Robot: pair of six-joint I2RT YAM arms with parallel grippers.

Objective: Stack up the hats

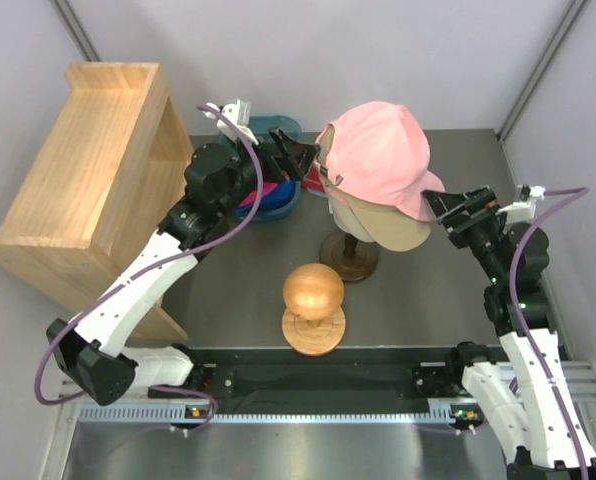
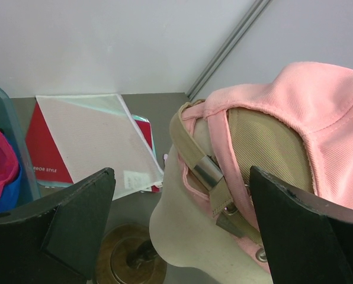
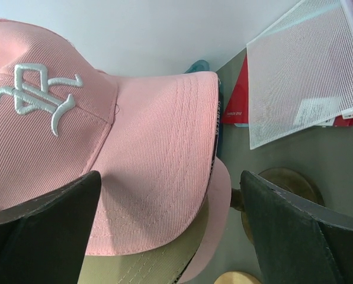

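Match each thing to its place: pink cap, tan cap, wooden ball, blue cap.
Things:
1. pink cap
2. tan cap
3. wooden ball
4. blue cap

Places:
a. directly under the pink cap
b. in the teal bin
c. topmost on the dummy head
d. on a round stand

Pairs: 1-c, 2-a, 3-d, 4-b
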